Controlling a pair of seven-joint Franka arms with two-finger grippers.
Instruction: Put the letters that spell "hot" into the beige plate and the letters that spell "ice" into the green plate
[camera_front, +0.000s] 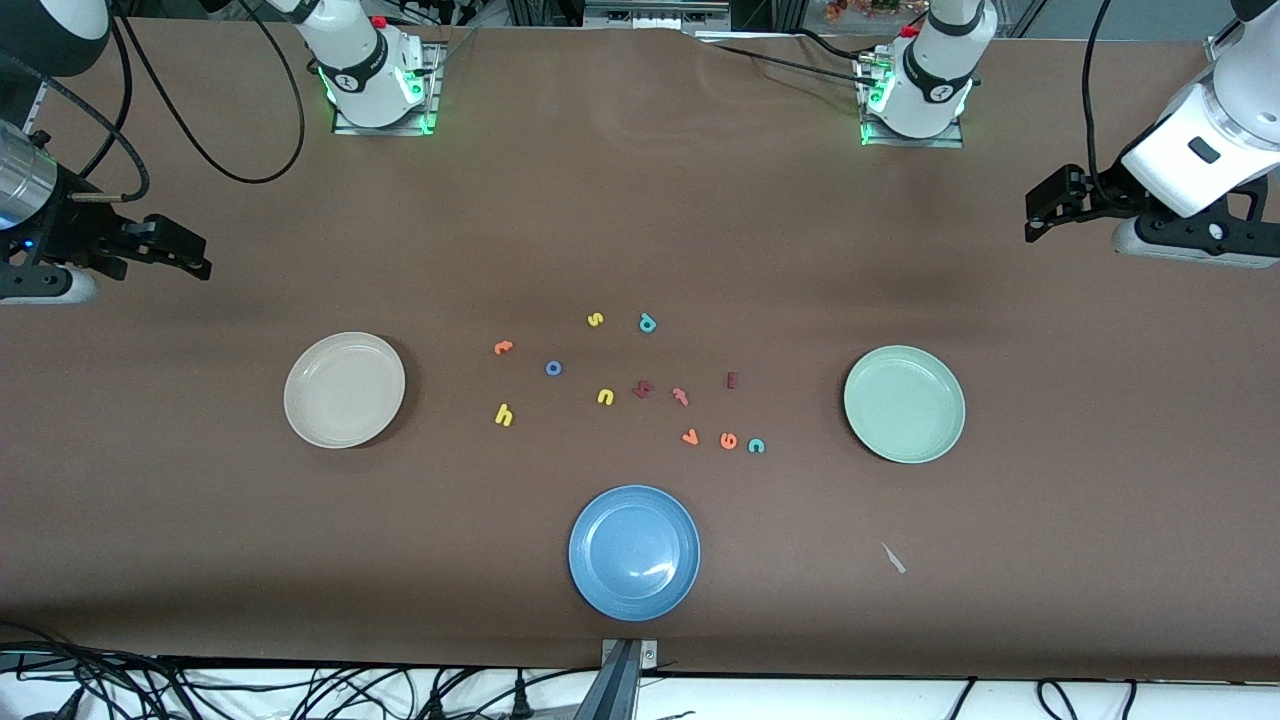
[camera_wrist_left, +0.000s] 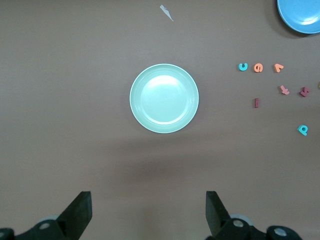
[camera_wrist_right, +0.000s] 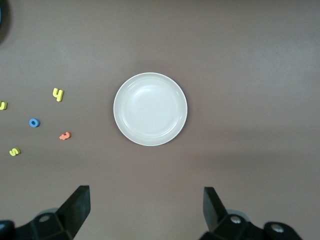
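Observation:
The beige plate (camera_front: 345, 390) (camera_wrist_right: 150, 109) lies toward the right arm's end of the table, the green plate (camera_front: 904, 404) (camera_wrist_left: 164, 98) toward the left arm's end; nothing lies in either. Between them sit the yellow h (camera_front: 504, 414) (camera_wrist_right: 58, 94), blue o (camera_front: 553, 368) (camera_wrist_right: 34, 122), orange t (camera_front: 503, 347) (camera_wrist_right: 65, 135), dark red i (camera_front: 731, 379) (camera_wrist_left: 256, 102), teal c (camera_front: 756, 446) (camera_wrist_left: 243, 66) and orange e (camera_front: 728, 441) (camera_wrist_left: 258, 67). My right gripper (camera_front: 190, 255) (camera_wrist_right: 145, 207) hangs open high beside the beige plate. My left gripper (camera_front: 1035, 215) (camera_wrist_left: 149, 210) hangs open beside the green plate.
A blue plate (camera_front: 634, 552) lies nearest the front camera. Other letters are scattered among the task's: yellow s (camera_front: 595, 320), teal p (camera_front: 647, 322), yellow u (camera_front: 605, 397), a dark red piece (camera_front: 643, 389), pinkish t (camera_front: 681, 396), orange v (camera_front: 690, 436). A paper scrap (camera_front: 893, 558) lies near the green plate.

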